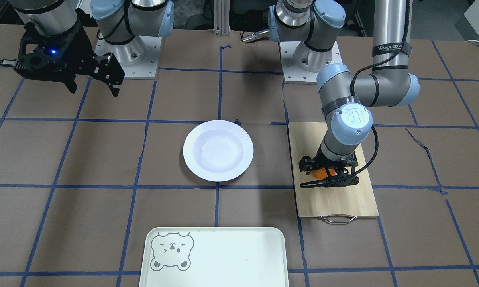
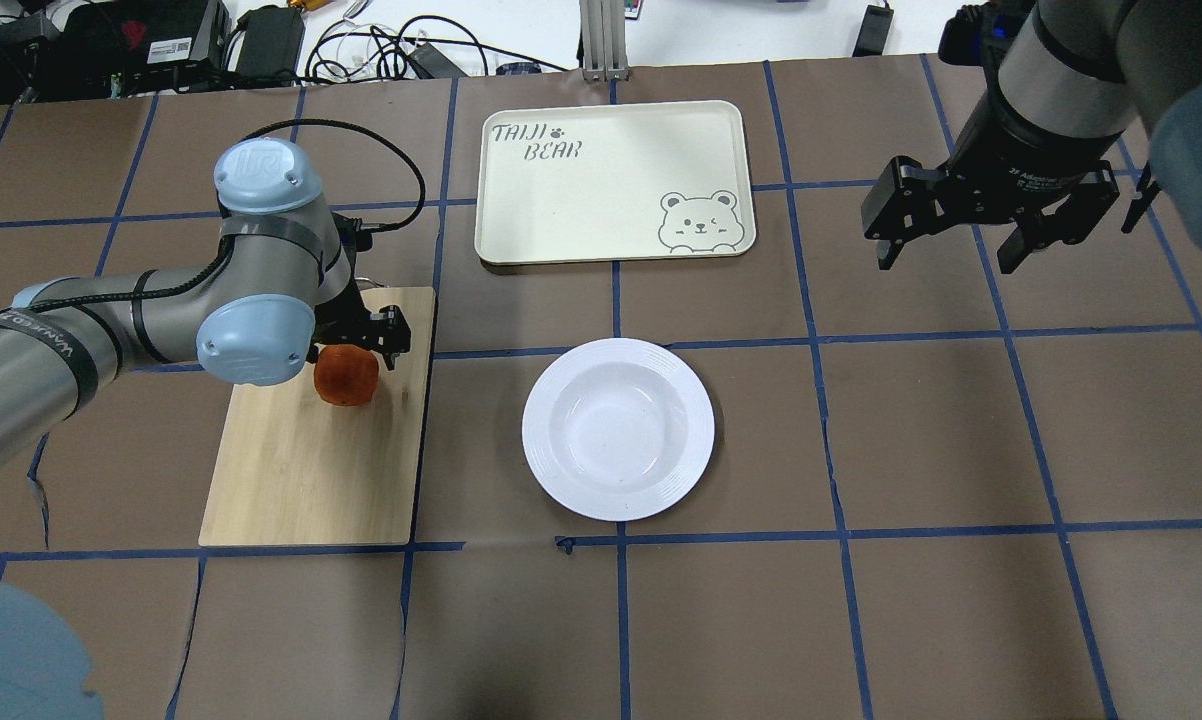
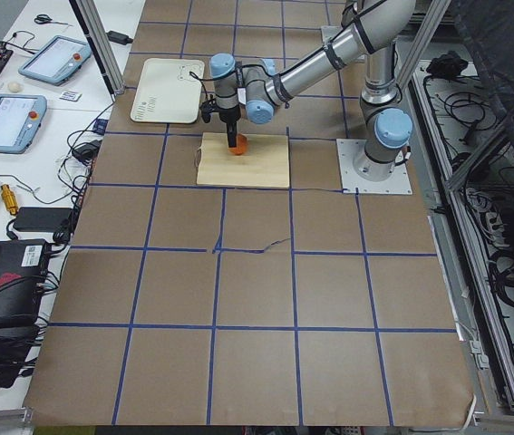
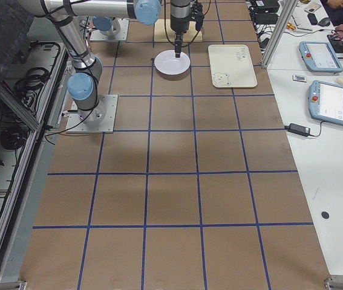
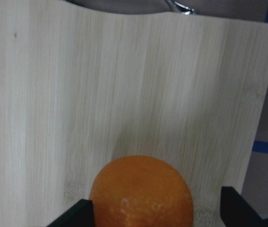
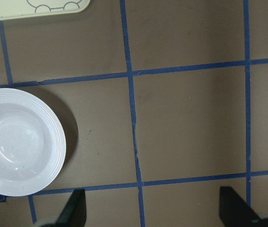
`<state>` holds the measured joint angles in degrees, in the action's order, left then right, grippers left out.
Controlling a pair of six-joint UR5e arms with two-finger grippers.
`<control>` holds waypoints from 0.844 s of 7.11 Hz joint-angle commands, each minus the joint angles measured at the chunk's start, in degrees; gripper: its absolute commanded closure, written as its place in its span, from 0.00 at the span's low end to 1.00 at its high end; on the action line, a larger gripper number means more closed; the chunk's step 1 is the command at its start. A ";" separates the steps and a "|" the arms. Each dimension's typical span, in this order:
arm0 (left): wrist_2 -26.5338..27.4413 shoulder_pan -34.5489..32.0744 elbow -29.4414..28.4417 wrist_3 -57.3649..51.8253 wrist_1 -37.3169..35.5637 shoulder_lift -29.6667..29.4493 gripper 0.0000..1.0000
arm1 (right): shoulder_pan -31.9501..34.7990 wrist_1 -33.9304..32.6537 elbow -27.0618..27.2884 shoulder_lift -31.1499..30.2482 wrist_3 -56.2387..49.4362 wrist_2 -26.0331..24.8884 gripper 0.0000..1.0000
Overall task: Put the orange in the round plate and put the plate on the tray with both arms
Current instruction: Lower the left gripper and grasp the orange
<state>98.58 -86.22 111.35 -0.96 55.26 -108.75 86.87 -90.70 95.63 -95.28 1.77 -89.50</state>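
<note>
The orange (image 2: 346, 377) rests on a wooden cutting board (image 2: 301, 470) on my left side. My left gripper (image 1: 324, 175) is lowered around it and open. In the left wrist view the orange (image 5: 143, 194) lies between the fingers, against one and with a gap to the other. The white round plate (image 2: 617, 428) lies empty at the table's centre. Beyond it lies the pale tray (image 2: 611, 180) with its bear outline, also empty. My right gripper (image 2: 946, 255) hangs open, high above the table to the plate's right, holding nothing.
The cutting board has a metal handle (image 1: 337, 219) at its far end. Blue tape lines cross the brown table cover. Cables and equipment (image 2: 261, 45) lie beyond the table's far edge. The arm bases (image 1: 309, 59) stand on the robot's side.
</note>
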 commanded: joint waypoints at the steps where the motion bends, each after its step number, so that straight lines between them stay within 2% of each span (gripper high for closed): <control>1: 3.09 0.00 1.85 -3.59 -0.07 -0.06 0.00 | -0.03 0.00 0.00 0.01 -0.01 -0.06 0.00; 3: 3.11 0.00 1.95 -4.32 -0.07 -0.05 0.00 | -0.03 0.00 0.00 0.01 -0.01 0.03 0.00; 4: 2.68 0.00 1.86 -3.71 0.02 -0.05 0.16 | -0.03 -0.09 0.00 0.01 -0.01 0.11 0.00; 5: 2.58 0.00 1.51 -3.61 -0.15 0.03 0.43 | -0.12 0.00 0.00 0.01 -0.01 0.03 0.00; 6: 1.97 -0.09 1.33 -3.44 -0.15 0.73 0.63 | -0.03 0.00 0.00 0.01 -0.01 0.03 0.00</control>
<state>101.09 -86.23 112.92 -4.61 55.16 -108.56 86.79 -90.72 95.63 -95.27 1.76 -89.45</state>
